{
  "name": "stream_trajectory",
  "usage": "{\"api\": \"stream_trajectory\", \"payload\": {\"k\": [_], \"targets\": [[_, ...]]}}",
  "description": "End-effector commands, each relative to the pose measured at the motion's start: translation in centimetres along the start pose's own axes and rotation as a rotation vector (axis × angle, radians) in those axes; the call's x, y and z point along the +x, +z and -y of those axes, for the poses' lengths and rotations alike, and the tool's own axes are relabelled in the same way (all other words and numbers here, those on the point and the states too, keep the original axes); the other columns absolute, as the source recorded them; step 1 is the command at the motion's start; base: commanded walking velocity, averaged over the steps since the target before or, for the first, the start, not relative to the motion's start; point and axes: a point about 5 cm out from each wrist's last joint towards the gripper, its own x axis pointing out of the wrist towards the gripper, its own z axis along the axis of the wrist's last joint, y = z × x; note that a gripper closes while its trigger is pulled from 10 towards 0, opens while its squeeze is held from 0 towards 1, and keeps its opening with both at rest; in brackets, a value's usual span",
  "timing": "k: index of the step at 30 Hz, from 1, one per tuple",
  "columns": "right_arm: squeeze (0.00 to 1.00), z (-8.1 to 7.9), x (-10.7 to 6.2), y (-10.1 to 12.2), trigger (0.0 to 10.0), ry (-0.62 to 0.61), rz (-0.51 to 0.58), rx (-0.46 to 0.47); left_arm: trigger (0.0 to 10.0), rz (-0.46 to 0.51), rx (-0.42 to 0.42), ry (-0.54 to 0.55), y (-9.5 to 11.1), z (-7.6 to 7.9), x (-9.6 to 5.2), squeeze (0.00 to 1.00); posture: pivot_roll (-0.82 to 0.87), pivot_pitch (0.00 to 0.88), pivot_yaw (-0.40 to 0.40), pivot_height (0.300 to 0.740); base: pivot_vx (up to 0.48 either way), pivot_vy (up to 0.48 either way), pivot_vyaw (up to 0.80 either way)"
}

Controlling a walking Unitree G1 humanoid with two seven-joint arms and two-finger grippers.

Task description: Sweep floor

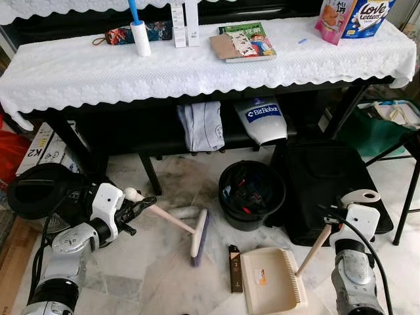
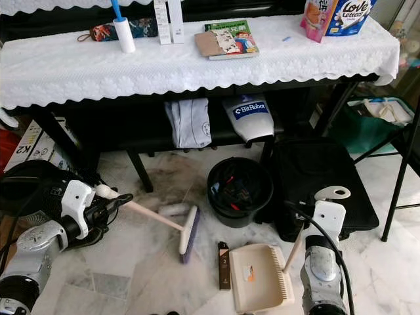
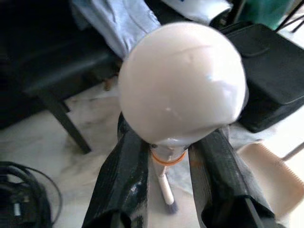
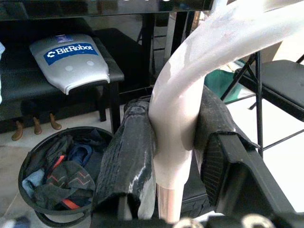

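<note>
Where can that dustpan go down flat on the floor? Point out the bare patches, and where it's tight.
Bare marble lies between the broom head and the left claw, and right of the dustpan, past the right claw's arm. It is crowded ahead: black bucket and black bag stand close together, and a small brown box lies against the dustpan.

"BitRobot" stands on the silver panel (image 4: 71, 59), "Love Letters" on the packet (image 1: 357, 16), "K2" on the box (image 1: 39, 147)
</note>
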Motion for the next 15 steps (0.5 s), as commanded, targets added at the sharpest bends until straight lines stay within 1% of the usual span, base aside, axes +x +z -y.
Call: {"api": "stream_trajectory", "payload": {"k": [1,3,8,9,11,13,14,15], "targets": [[0.00,0.1,-0.3,-0.6,10.0,0.008,-0.034,-0.006,10.0,-0.044,0.041,0.048,-0.6,-1.0,-1.0,0.00,-0.13,0.114,0.055,0.740,0.000,0.000,0.00],[0.00,0.1,-0.3,-0.6,10.0,0.005,-0.035,-0.004,10.0,-0.033,0.078,0.097,-0.3,-1.7,-1.3,0.00,-0.13,0.117,0.057,0.740,0.000,0.000,0.00],[0.00,0.1,-0.3,-0.6,10.0,0.002,-0.035,-0.004,10.0,-0.027,0.103,0.084,0.2,-2.0,-1.5,0.00,-0.13,0.116,0.057,0.740,0.000,0.000,0.00],[0.00,0.2,-0.3,-0.7,10.0,0.000,-0.036,-0.004,10.0,-0.017,0.104,0.073,0.6,-2.1,-1.6,0.00,-0.13,0.116,0.057,0.740,0.000,0.000,0.00],[0.00,0.2,-0.3,-0.7,10.0,0.000,-0.036,-0.004,10.0,-0.017,0.104,0.073,0.6,-2.1,-1.6,0.00,-0.13,0.116,0.057,0.740,0.000,0.000,0.00],[0.00,0.2,-0.4,-0.7,10.0,-0.004,-0.037,-0.002,10.0,0.042,0.079,0.076,1.7,-2.2,-1.7,0.00,-0.12,0.116,0.064,0.740,0.000,0.000,0.00],[0.00,0.2,-0.4,-0.7,10.0,-0.004,-0.037,-0.002,10.0,0.042,0.079,0.076,1.7,-2.2,-1.7,0.00,-0.12,0.116,0.064,0.740,0.000,0.000,0.00],[0.00,0.1,-0.4,-0.7,10.0,-0.007,-0.036,0.001,10.0,0.111,0.071,0.127,2.4,-2.0,-2.2,0.00,-0.12,0.115,0.070,0.740,0.000,0.000,0.00]]}}
